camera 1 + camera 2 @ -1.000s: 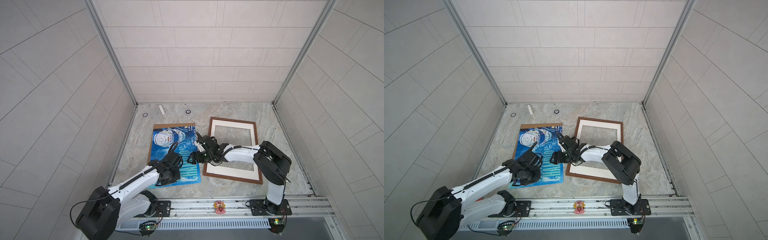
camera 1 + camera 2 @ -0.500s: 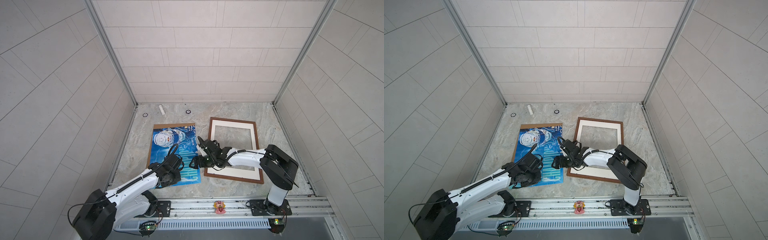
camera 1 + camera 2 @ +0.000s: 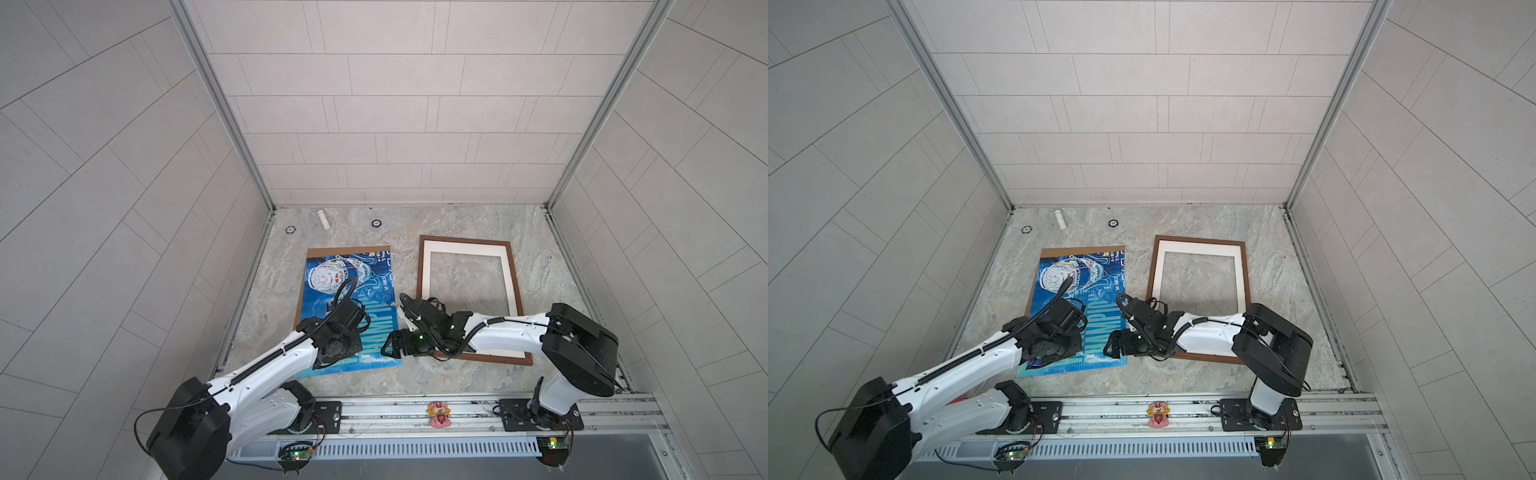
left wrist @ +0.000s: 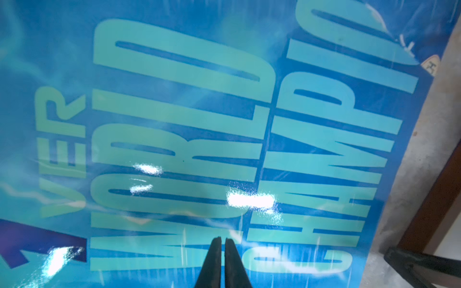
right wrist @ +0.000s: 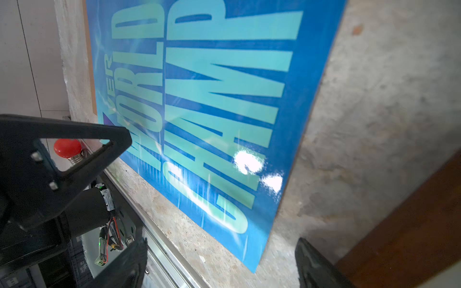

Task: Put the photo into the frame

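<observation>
Two pincers are at work just past the near rail [image 3: 374, 405], where a small pink figurine [image 3: 438, 413] is parked. The left pincer [image 4: 222, 239] is held low over the lettering of the photo [image 3: 328, 276], its jaws pressed almost together with nothing between them. It is judged to be placed there to pin or slide the print. The right pincer [image 3: 392, 345] is spread wide at the photo's near right corner, seemingly so that the edge can be pinched.

The photo is laid face up on a brown backing board [image 3: 345, 250], just beside the frame [image 3: 465, 245] and not yet in it. The frame is laid flat and empty on the mottled stone worktop [image 3: 457, 216]. Farther back, a white cylinder [image 3: 323, 219] and two dark rings [image 3: 376, 223] are seen before pale tiled walls [image 3: 395, 104].
</observation>
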`<state>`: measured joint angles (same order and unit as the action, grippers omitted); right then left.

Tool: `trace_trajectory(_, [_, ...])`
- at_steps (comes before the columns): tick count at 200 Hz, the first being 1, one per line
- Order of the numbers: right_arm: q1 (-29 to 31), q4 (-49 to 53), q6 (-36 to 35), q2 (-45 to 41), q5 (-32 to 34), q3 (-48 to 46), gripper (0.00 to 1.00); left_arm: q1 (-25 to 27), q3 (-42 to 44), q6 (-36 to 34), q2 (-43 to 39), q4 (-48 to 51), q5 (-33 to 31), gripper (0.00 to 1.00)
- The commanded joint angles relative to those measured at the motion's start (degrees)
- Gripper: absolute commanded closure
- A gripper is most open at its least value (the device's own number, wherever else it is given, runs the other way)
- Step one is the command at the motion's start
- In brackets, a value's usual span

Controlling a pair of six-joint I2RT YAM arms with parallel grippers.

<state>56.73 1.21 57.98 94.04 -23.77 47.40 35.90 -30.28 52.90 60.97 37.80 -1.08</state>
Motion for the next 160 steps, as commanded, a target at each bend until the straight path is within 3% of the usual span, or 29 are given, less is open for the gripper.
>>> trace_trajectory(1, [0.22,0.58,4.38,-0.58,0.42,-2.36,0.11,-1.32,-0.74,-1.28,2.59,-0.6,-2.9,0.9])
trace_trajectory(72, [0.97,-4.42,7.94,2.87,-4.41,-3.55,0.07,-2.68,-0.7,-3.93,9.63,-4.65,1.14,0.93])
trace_trajectory(119, [1.1,-6.91,10.03,1.98,-3.07,-4.81,0.07,-2.92,1.73,-3.61,9.03,-6.7,3.5,0.95])
trace_trajectory(160, [0.66,-20.4,16.85,3.31,-5.31,-7.75,0.09,-3.38,2.69,-4.21,9.78,-7.49,5.64,0.97])
